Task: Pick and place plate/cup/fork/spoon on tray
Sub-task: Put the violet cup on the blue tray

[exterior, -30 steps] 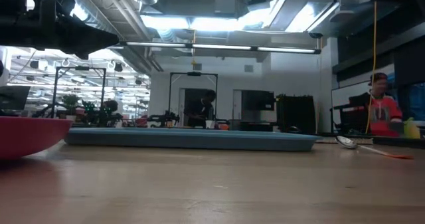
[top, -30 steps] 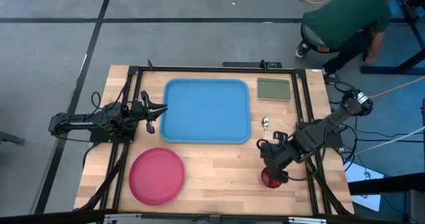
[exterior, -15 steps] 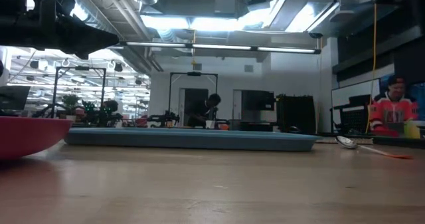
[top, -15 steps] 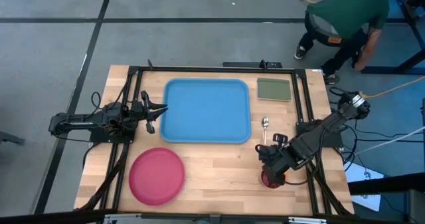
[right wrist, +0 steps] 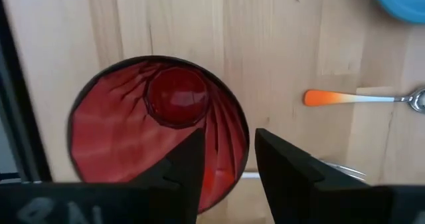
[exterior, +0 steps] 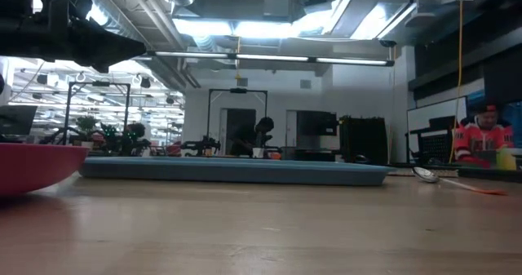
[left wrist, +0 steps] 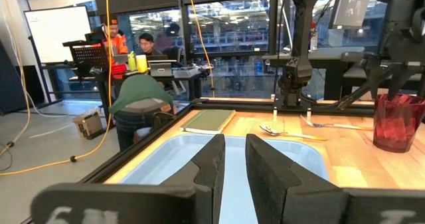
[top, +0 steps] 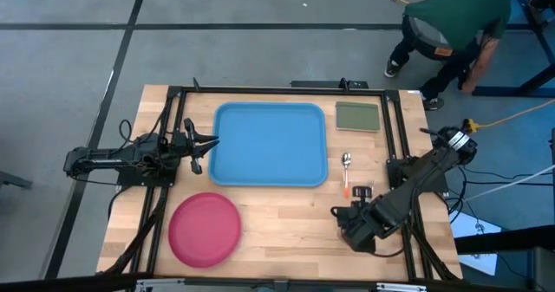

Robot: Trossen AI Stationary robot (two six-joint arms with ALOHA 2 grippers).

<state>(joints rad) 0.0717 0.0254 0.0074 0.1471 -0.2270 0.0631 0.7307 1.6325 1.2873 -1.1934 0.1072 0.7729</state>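
Wooden table (top: 286, 214), lab room behind; a person (top: 451, 23) bends beyond the far edge. Tray (top: 269, 143) empty at centre, plate (top: 205, 229) near it at front left, spoon (top: 346, 162) just right of tray. Right gripper (right wrist: 226, 161) straight above cup (right wrist: 156, 127), fingers spread over one rim wall, not clamped. Left gripper (left wrist: 234, 161) waits at tray's left edge, narrow gap, nothing held.

Cup (right wrist: 156, 124) rim perhaps between jaws.

Blue tray (top: 270, 144) mid-table, pink plate (top: 205, 230) beside, spoon (top: 346, 171) right, cup (right wrist: 158, 131) upright.
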